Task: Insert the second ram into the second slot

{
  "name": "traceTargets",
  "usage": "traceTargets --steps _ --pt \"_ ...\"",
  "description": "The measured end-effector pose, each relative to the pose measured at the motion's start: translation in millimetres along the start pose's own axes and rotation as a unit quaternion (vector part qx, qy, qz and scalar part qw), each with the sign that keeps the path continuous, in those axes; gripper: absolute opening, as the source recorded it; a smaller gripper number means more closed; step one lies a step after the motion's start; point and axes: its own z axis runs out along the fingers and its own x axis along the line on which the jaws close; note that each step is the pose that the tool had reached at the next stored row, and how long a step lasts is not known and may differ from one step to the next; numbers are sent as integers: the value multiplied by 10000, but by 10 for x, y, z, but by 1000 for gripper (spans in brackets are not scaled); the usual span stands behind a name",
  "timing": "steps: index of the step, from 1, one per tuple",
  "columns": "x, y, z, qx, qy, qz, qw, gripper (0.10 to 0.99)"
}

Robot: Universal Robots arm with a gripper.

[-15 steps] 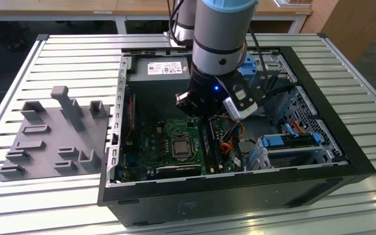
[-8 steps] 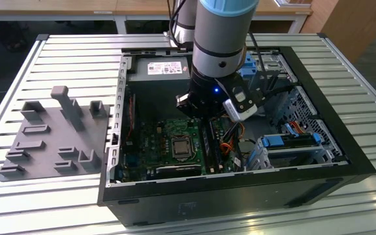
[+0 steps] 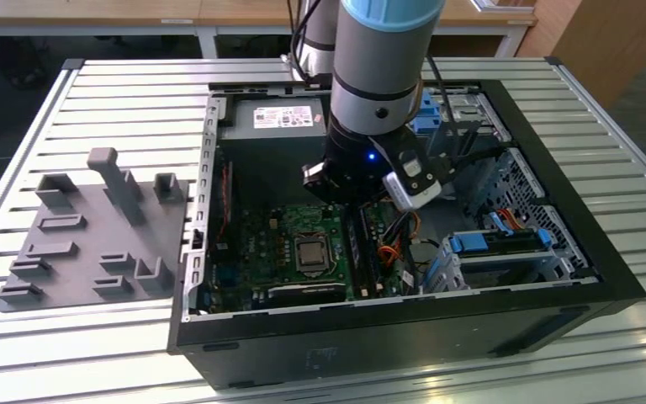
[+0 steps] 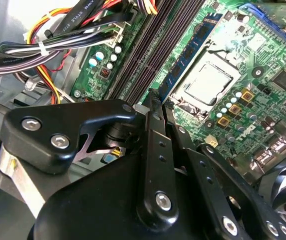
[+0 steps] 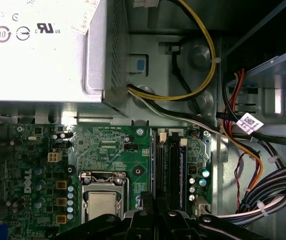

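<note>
the gripper had its fingers drawn together, gripping nothing; its tips sat at one end of the blue ram stick, upright beside the processor.

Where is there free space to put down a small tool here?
On the slatted table between the grey fixture tray and its far edge, and on the strip at the exterior view's right of the computer case. Inside the case it is crowded: cables, drive cages and the arm.
</note>
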Motion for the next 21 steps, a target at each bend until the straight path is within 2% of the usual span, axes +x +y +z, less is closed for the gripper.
traceTargets --steps 21 --pt "0 -3 66 1 0 0 10000 137"
